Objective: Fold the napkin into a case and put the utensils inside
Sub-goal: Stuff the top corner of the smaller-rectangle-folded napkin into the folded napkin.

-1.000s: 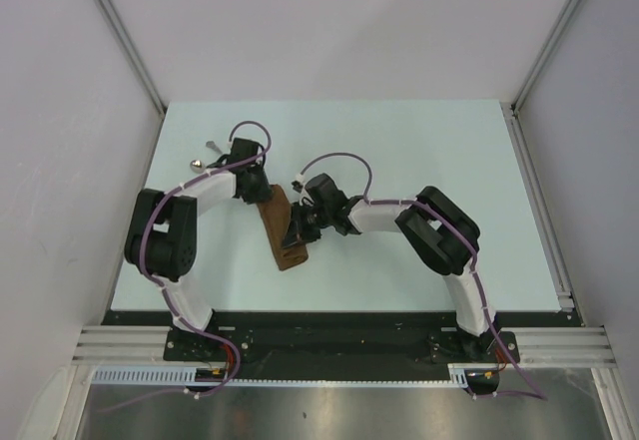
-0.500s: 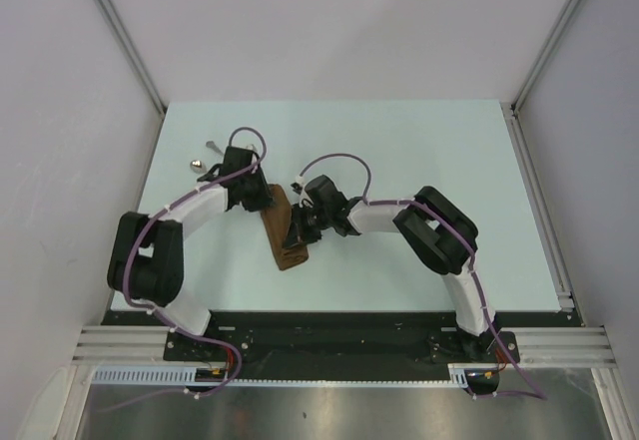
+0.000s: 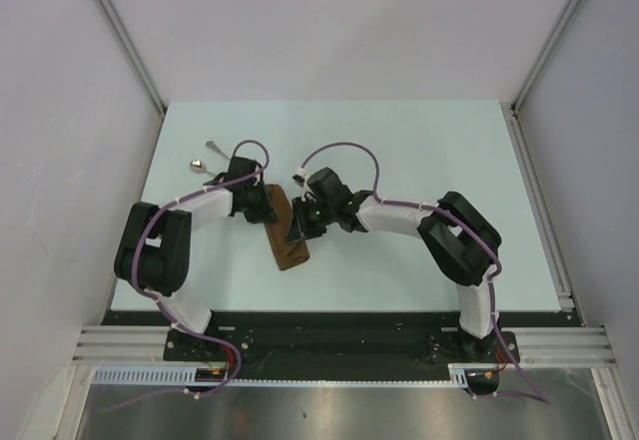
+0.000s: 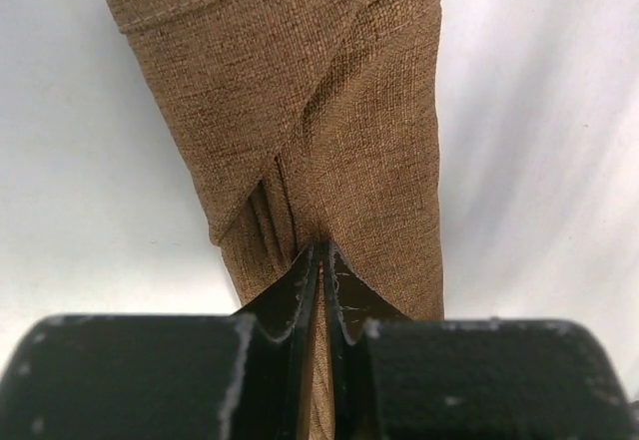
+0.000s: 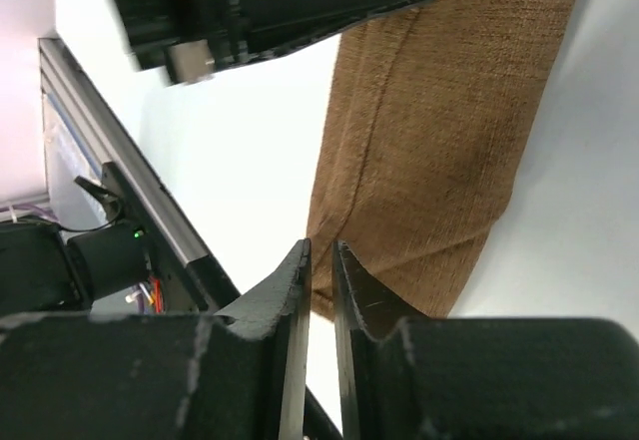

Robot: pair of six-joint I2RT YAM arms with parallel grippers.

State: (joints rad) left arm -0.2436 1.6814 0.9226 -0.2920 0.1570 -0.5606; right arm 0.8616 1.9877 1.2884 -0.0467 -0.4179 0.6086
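Item one, far left of the table (image 3: pixel 419 161): you have two small utensils lying side by side, the far utensil (image 3: pixel 213 146) and the near utensil (image 3: pixel 198 165). Only their silvery ends show beside the left arm, too small to tell fork from spoon. Both lie apart from the cloth. Item two: your left gripper (image 3: pixel 257 203) reaches in from the left and sits over the far end of the napkin (image 3: pixel 291 250). In its wrist view the left gripper (image 4: pixel 321 260) has its two black fingers pressed together, with a ridge of brown weave pinched between them. Item three: the napkin (image 4: pixel 349 111) is folded into a narrow brown strip, lying flat on the table left of centre and running diagonally from far left to near right. One layer crosses over another in a slanted fold, and a hemmed end shows furthest from the left wrist camera. Item four: your right gripper (image 3: pixel 298 224) comes in from the right and hovers over the strip's right long edge about midway along. In its wrist view the right gripper (image 5: pixel 320 255) has its fingers nearly together, a thin slot between them, held empty just above the napkin (image 5: pixel 449 131). The black body of the left gripper fills the top of that view.
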